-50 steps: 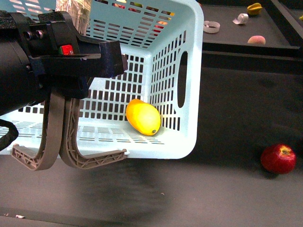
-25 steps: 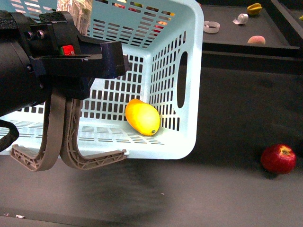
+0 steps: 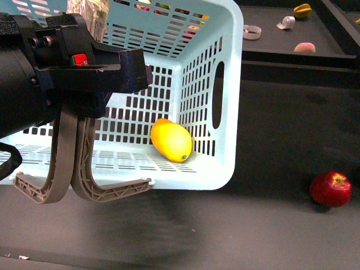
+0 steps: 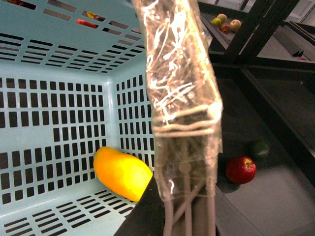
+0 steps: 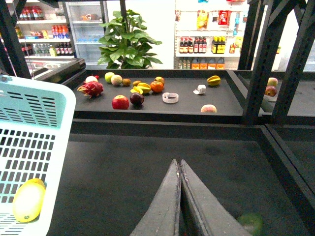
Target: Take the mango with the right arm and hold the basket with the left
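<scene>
Plain yellow oval mango (image 3: 171,140) lies on its side on the light-blue slotted basket's (image 3: 225,112) floor, near its right wall.

Surface: dark, matte table (image 3: 270,140). One red apple (image 3: 331,188) lies directly on it, upright, stem up, well apart from the basket (image 3: 225,67). A small green fruit (image 4: 259,148) sits near the apple. The basket is held tilted above the table by the left gripper. Behind, a raised dark shelf (image 3: 270,42) carries a tape roll (image 3: 251,31), a peach (image 3: 304,48) and a star fruit (image 3: 302,10), each apart from the others.
</scene>
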`<state>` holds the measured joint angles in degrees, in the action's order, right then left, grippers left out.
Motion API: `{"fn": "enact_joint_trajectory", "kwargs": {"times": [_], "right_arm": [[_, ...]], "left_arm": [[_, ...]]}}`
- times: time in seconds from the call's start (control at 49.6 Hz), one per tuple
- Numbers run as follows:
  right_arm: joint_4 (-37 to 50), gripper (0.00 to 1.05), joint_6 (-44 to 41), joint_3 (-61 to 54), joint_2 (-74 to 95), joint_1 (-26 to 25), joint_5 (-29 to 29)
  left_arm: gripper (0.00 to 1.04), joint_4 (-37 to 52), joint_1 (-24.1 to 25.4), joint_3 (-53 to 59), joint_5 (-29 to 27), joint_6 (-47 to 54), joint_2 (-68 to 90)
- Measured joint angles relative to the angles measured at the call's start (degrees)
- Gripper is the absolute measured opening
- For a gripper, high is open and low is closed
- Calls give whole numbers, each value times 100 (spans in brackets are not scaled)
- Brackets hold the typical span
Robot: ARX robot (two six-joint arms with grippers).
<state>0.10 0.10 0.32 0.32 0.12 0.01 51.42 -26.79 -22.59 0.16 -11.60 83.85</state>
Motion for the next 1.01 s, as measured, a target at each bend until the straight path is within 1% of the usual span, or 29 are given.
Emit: {"fn": "enact_joint_trajectory", "kwargs": {"times": [0.02,0.101,0.121,0.182,0.202,0.303,0.323,0.464,0.484,0.525,0.545,0.565,0.646,0.706,0.807,0.908,1.009], "right_arm": [[0,12,0,0,0,0,2],[0,25,0,0,0,0,0],[0,27,0,0,0,0,0],[0,37,0,0,0,0,0],[0,39,0,0,0,0,2],[0,57,0,0,0,0,2],[0,58,0,0,0,0,0],[0,82,0,0,0,0,2],[0,83,0,0,0,0,2],[0,94,0,0,0,0,2],[0,97,0,0,0,0,2],[0,98,4,0,0,0,2],[0,96,2,0,0,0,0],[0,96,2,0,0,0,2],[0,96,2,0,-2,0,0],[0,96,2,0,-2,0,-2],[0,96,2,0,-2,0,-2]], "left_arm": [[6,0,0,0,0,0,0],[6,0,0,2,0,0,0],[6,0,0,0,0,0,0],[6,0,0,0,-2,0,0],[6,0,0,0,-2,0,0],[6,0,0,0,-2,0,0],[6,0,0,0,-2,0,0],[6,0,0,2,-2,0,0],[6,0,0,0,-2,0,0],[6,0,0,0,0,0,0],[6,0,0,0,-2,0,0],[6,0,0,0,0,0,0],[6,0,0,2,0,0,0],[6,-142,-9,-42,-315,52,4],[6,-254,98,-212,-299,-83,144],[6,-323,393,-597,-192,-479,490],[6,-391,691,-1078,-219,-960,833]]}}
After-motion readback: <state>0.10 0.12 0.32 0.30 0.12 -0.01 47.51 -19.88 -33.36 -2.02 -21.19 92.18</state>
